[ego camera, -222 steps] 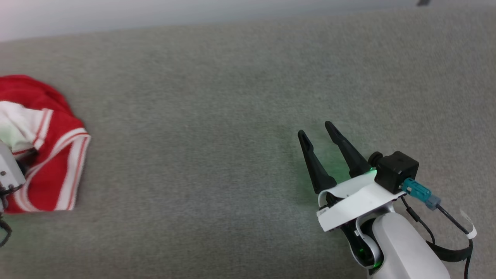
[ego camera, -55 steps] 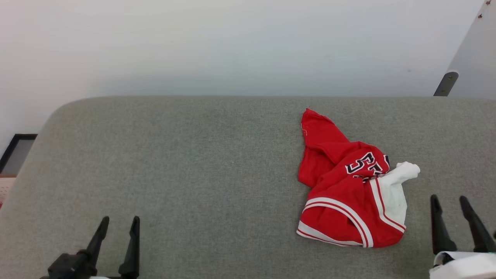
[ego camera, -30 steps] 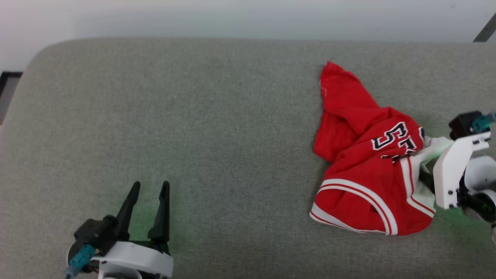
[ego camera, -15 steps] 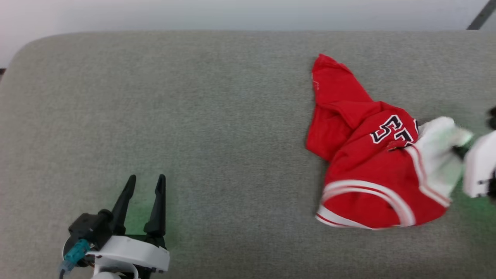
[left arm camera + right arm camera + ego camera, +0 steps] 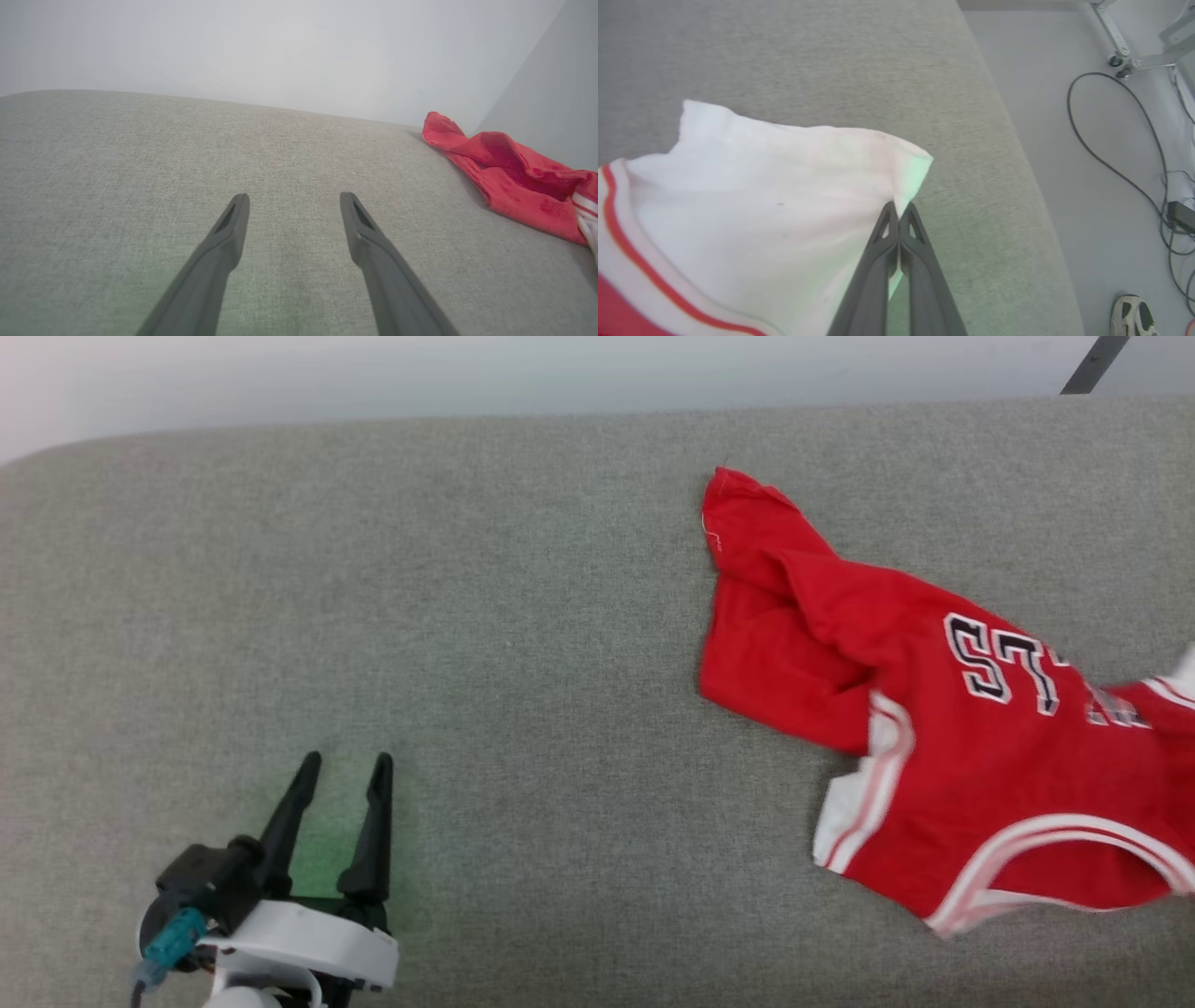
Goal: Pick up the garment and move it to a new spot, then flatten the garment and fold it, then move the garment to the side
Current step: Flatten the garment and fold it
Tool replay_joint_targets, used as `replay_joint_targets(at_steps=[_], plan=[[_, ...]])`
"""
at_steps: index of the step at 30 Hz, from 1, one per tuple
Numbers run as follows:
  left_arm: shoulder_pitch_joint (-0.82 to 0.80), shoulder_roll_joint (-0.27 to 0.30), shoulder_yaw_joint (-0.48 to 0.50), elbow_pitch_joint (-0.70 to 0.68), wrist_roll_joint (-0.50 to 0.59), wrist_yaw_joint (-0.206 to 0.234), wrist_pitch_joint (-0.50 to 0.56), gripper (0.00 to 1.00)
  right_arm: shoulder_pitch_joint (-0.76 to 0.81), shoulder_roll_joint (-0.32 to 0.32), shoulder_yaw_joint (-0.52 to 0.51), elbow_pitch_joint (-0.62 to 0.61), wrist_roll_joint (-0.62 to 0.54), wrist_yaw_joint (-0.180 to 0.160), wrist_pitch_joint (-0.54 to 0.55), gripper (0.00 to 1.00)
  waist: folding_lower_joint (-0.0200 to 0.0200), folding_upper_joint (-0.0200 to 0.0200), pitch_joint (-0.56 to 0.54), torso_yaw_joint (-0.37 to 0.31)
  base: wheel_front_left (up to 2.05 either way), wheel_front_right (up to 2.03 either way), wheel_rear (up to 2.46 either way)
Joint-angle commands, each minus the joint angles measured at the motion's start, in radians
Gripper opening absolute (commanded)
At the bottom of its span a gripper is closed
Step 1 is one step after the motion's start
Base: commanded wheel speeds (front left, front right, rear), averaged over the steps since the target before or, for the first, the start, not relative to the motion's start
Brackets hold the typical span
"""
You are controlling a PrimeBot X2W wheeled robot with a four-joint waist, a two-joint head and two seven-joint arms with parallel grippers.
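Left gripper [image 5: 345, 761]: two long black tapered fingers [image 5: 372, 840] with a slim slot near each tip, set on a curved white bracket [image 5: 308, 947]. A black camera block [image 5: 210, 882] sits beside them, with a teal plug [image 5: 173, 933] sticking out. Right gripper [image 5: 900, 206]: same long dark grey fingers [image 5: 924, 280], matte, with narrow triangular cut-outs just below the tips.

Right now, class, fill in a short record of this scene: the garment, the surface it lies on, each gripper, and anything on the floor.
Garment: red jersey-style shirt with white sleeves and black lettering, lying partly spread
Surface: grey fabric cushion
Left gripper: open, empty, apart from the shirt
Right gripper: shut on a corner of the white sleeve
Floor: black cable, a person's shoe
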Motion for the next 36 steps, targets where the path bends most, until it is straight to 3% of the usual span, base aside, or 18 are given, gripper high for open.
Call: replay_joint_targets(at_steps=[1,7,9,10,11,14,19,22,26,29,30,36], plan=[[-0.012,0.010,-0.001,-0.001,-0.005,-0.003,0.000,1.00,-0.010,-0.003,-0.075,0.032,-0.070,-0.001,-0.042,0.00,0.0000,-0.0001,0.003,-0.001,0.00,0.00,0.00],[-0.017,0.029,-0.004,0.010,-0.011,-0.003,0.000,1.00,-0.036,0.060,-0.291,0.068,-0.323,-0.001,-0.133,0.00,0.0000,-0.0001,0.005,-0.007,0.00,0.00,0.00],[-0.022,0.035,-0.014,0.017,-0.012,-0.003,0.000,1.00,-0.046,0.115,-0.334,0.054,-0.357,-0.001,-0.151,0.02,0.0000,-0.0001,0.003,-0.011,0.00,0.00,0.00],[-0.025,0.040,-0.024,0.020,-0.016,-0.003,0.000,1.00,-0.044,0.138,-0.354,0.045,-0.372,-0.001,-0.159,0.42,0.0000,-0.0001,0.000,-0.014,0.00,0.00,0.00],[-0.029,0.046,-0.034,0.022,-0.024,-0.003,0.000,1.00,-0.036,0.152,-0.368,0.035,-0.388,-0.001,-0.168,1.00,0.0000,-0.0001,-0.003,-0.017,0.00,0.00,0.00],[-0.053,0.081,-0.080,0.024,-0.053,-0.003,0.000,1.00,-0.009,0.201,-0.404,-0.014,-0.417,-0.001,-0.197,1.00,0.0000,-0.0001,-0.014,-0.030,0.00,0.00,0.00],[-0.140,0.202,-0.237,0.026,-0.120,-0.003,0.049,1.00,0.047,0.298,-0.380,-0.164,-0.375,-0.001,-0.256,1.00,0.0000,-0.0001,-0.043,-0.075,0.00,0.00,0.00],[-0.207,0.270,-0.341,0.001,-0.206,-0.003,0.133,1.00,0.103,0.361,-0.319,-0.291,-0.339,-0.001,-0.269,1.00,0.0000,-0.0001,-0.057,-0.119,0.00,0.00,0.00],[-0.308,0.342,-0.517,-0.031,-0.361,-0.003,0.334,1.00,0.186,0.446,-0.235,-0.469,-0.279,-0.001,-0.251,1.00,0.0000,-0.0001,-0.069,-0.189,0.00,0.00,0.00],[-0.383,0.359,-0.632,-0.057,-0.504,-0.003,0.497,1.00,0.252,0.486,-0.192,-0.586,-0.243,-0.001,-0.230,1.00,0.0000,-0.0001,-0.069,-0.238,0.00,0.00,0.00],[-0.383,0.359,-0.632,-0.057,-0.504,-0.003,0.497,1.00,0.252,0.486,-0.192,-0.586,-0.243,-0.001,-0.230,1.00,0.0000,-0.0001,-0.069,-0.238,0.00,0.00,0.00],[-0.501,0.351,-0.756,-0.030,-0.762,-0.003,0.753,1.00,0.343,0.530,-0.149,-0.739,-0.183,-0.001,-0.187,1.00,0.0000,-0.0001,-0.052,-0.337,0.00,0.00,0.00]])
